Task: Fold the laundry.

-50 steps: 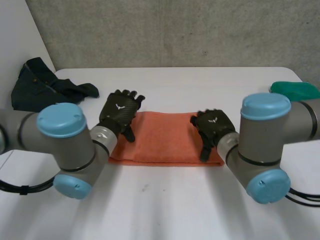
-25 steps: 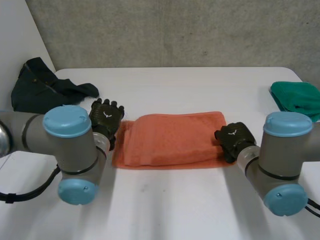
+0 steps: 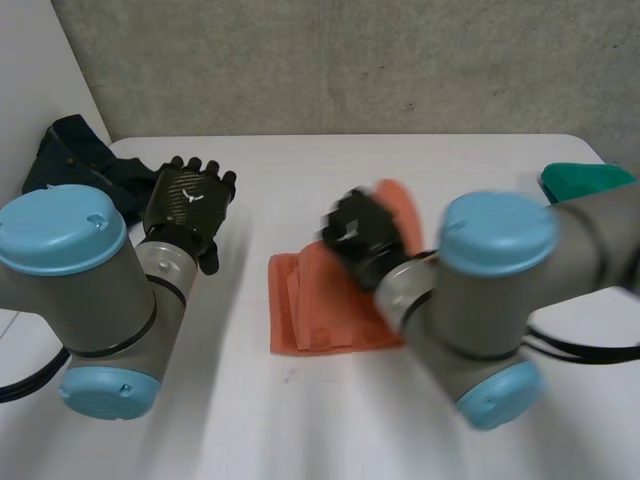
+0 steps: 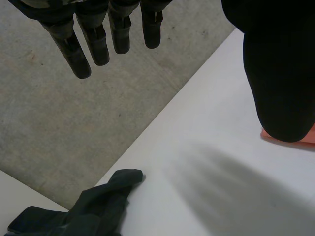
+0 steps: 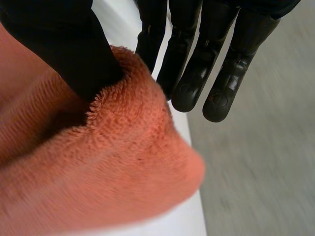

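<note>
**On the counter (image 3: 300, 420), the right hand (image 3: 360, 232) pinches the orange towel (image 3: 320, 305) by its raised end; the left hand (image 3: 186, 200) stands clear**

Near the middle of the counter the towel lies with its long axis running side to side. Its left part rests flat. Its right end is lifted above the rest and hangs over the towel's middle, in the right hand's grasp. In the right wrist view the thumb (image 5: 64, 44) presses into a thick roll of terry while the fingers (image 5: 197, 73) lie straight against its far side, so the cloth is nipped between them.

The left hand is raised off the counter to the left of the towel and apart from it. Its fingers are straight and spread, and it holds nothing. Beyond it, at the far left corner, sits a dark garment (image 3: 65, 150). A green cloth (image 3: 590, 180) lies at the right edge, well away from both hands.

The fold looks about half made. From the right hand, the towel's free left edge lies further left, along the long axis. That is where the held end would need to come down, edge on edge. The right hand has the cloth, so the laying is its job. The left hand is nearer that free edge and well placed to steady it. A skewed drop is the likely fault.
</note>
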`<action>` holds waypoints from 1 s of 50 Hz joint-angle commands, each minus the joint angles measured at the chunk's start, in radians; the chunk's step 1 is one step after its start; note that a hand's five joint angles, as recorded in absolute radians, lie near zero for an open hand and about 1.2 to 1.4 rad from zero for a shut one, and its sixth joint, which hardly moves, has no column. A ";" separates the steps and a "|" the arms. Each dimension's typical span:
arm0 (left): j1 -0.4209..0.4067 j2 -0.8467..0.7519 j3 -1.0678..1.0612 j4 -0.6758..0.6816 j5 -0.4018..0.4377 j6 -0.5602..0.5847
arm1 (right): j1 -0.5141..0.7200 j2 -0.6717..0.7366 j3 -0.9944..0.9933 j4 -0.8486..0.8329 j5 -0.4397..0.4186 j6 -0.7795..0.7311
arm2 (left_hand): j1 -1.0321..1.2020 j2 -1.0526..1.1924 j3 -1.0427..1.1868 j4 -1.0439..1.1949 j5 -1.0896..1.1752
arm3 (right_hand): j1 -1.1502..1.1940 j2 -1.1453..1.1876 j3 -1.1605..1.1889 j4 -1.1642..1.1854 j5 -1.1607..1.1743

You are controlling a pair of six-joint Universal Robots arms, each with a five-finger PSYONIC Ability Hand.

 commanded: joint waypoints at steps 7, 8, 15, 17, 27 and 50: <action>-0.005 -0.010 0.062 0.003 0.000 -0.084 | 0.084 0.047 -0.010 0.007 -0.106 0.348 | -0.013 -0.028 -0.036 -0.027 -0.045 | -0.772 -1.002 -1.007 -1.016 -0.970; -0.008 -0.013 0.068 0.003 0.000 -0.093 | 0.070 0.033 -0.007 0.010 -0.090 0.404 | -0.013 -0.028 -0.036 -0.027 -0.045 | -0.772 -1.002 -1.007 -1.016 -0.970; -0.083 -0.020 0.131 -0.003 0.033 -0.202 | -0.174 -0.147 0.079 0.037 -0.038 0.855 | -0.007 -0.022 -0.030 -0.021 -0.039 | -0.772 -1.002 -1.007 -1.016 -0.970; -0.107 -0.026 0.145 -0.006 0.050 -0.231 | -0.205 -0.158 0.087 0.052 -0.039 0.914 | 0.002 -0.013 -0.021 -0.012 -0.030 | -0.772 -1.002 -1.007 -1.016 -0.970; -0.221 -0.209 0.265 -0.122 0.105 -0.333 | -0.237 -0.053 0.004 0.179 -0.032 0.951 | 0.014 -0.001 -0.010 -0.001 -0.018 | -0.772 -1.002 -1.007 -1.016 -0.970; -0.167 -0.355 0.302 -0.313 -0.020 -0.159 | -0.160 0.223 -0.174 0.264 -0.024 0.709 | 0.028 0.014 0.005 0.014 -0.003 | -0.772 -1.002 -1.007 -1.016 -0.970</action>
